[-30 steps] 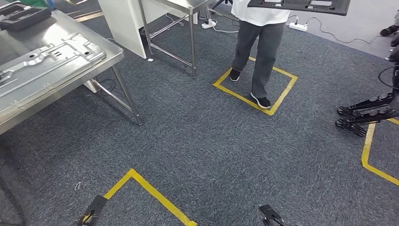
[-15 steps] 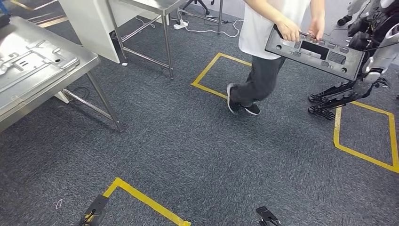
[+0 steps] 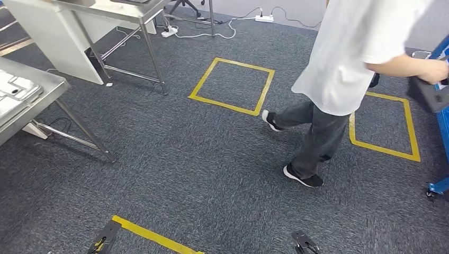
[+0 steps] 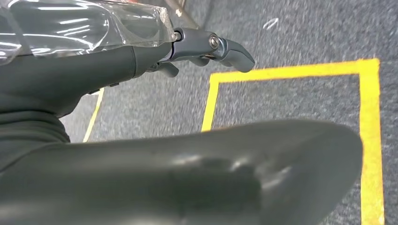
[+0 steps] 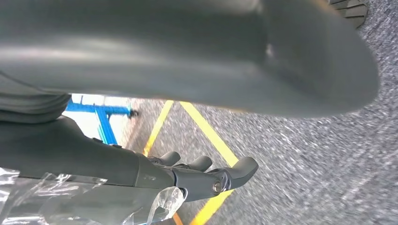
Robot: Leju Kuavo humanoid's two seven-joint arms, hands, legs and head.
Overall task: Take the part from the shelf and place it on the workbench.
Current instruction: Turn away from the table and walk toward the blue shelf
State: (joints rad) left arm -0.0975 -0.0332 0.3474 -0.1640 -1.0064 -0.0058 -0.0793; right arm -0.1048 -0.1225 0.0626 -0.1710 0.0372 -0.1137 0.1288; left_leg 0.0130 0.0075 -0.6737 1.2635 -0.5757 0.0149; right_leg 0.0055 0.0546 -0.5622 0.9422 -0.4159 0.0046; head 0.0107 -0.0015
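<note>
A dark plastic part (image 3: 427,93) shows at the far right edge of the head view, with a person's hand (image 3: 433,70) on it beside a blue shelf frame (image 3: 442,123). The steel workbench (image 3: 33,105) stands at the far left, a pressed metal sheet (image 3: 11,93) lying on it. My left hand (image 4: 206,47) hangs over the carpet with its fingers stretched out and nothing in it. My right hand (image 5: 206,173) hangs the same way, holding nothing, above a yellow floor line.
A person in a white shirt (image 3: 360,58) and dark trousers strides across the carpet between me and the shelf. Yellow taped squares (image 3: 233,84) mark the floor. A second steel table (image 3: 127,10) and a power strip (image 3: 263,18) lie at the back.
The whole picture has shifted left, so the camera has turned to the right. The person has walked right with the dark part, toward the blue shelf. My hands still hang, holding nothing.
</note>
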